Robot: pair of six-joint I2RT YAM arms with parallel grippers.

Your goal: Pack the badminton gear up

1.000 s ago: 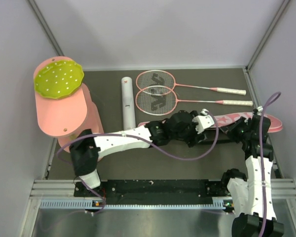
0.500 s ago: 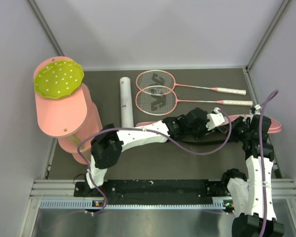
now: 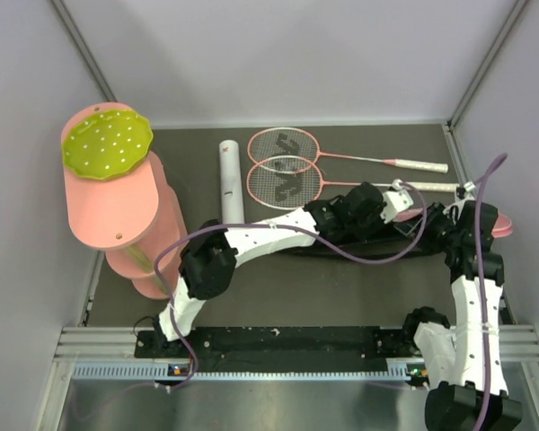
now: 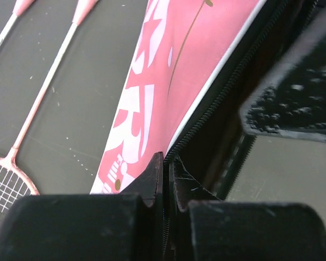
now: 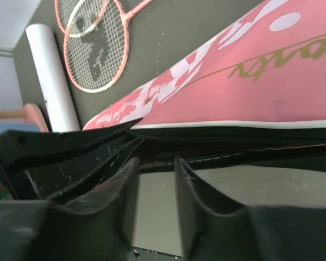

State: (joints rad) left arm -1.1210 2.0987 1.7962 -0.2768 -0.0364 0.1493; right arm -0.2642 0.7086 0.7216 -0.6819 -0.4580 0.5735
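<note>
Early going in this pack-up, by the look of it. The left gripper was pinched tight on the black zippered edge of the bag, right where the zip teeth ran in between its tips. The bag lay pink face up toward the right edge of the tabletop, largely hidden under both arms. The right gripper sat just beside that same black edge, jaws only a little apart, gripping nothing, just a grey surface showing through the gap.

And the gear? None of it that showed was in! The far racket and the nearer racket lay side by side by the far edge, handles pointing at the right edge. The white tube lay just left of their heads, bare on the tabletop. No shuttlecocks showed in any view.

So I judged this the bag-opening step, and how far the zip stood open I could not tell. Both rackets and the tube were left to load, then the closing.
</note>
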